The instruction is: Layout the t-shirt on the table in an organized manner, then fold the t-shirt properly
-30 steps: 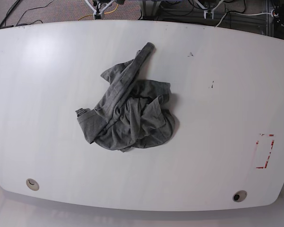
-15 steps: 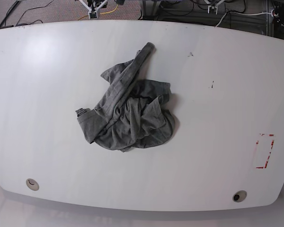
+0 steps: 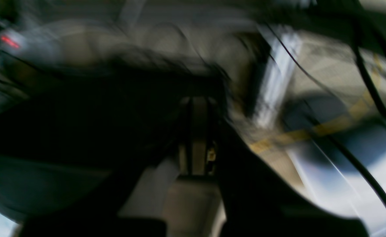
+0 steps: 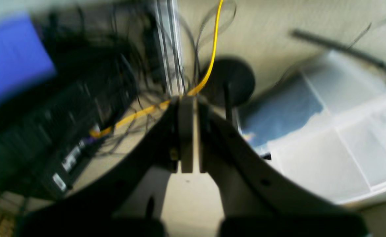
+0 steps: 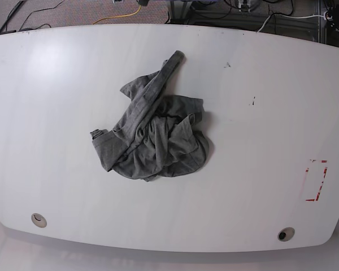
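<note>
**Ana:** Fingers first. What are the two sets doing?

**Ben:** Both are pressed together with nothing between them. The left gripper [image 3: 197, 138] is dark and blurred in its wrist view, with only smeared cables and floor behind it. The right gripper [image 4: 186, 138] shows its fingers [image 4: 187, 131] flat against each other, above a yellow cable [image 4: 212, 49] and a clear plastic storage bin [image 4: 344, 144]. Neither arm appears over the counter in the base view.

**Ana:** And the shirt?

**Ben:** The heather-grey knit cotton t-shirt [image 5: 152, 135] lies crumpled in a heap near the middle of the glossy white counter with rounded corners [image 5: 56, 113]. One long twisted strip points toward the far edge, and a ribbed hem end sticks out at the near left of the pile.

**Ana:** So the laying out is not begun. How would you do it well?

**Ben:** My judgement: bring both arms in, spread the fingers, and pinch two separate edges, such as that hem end and the far strip. Then lift and draw them apart so the twist falls out, rather than dragging the whole wad. The knit is soft, so I'd expect layers to bunch and two to be caught at once.

**Ana:** Anything in the way?

**Ben:** Little. A red tape rectangle [image 5: 316, 180] sits well apart at the right. Two round cable holes, one at the near left [image 5: 38, 219] and one at the near right [image 5: 286, 234], lie along the near edge, and small black marks [image 5: 252, 101] dot the far right. A spread shirt may cover the marks, which is harmless.
</note>
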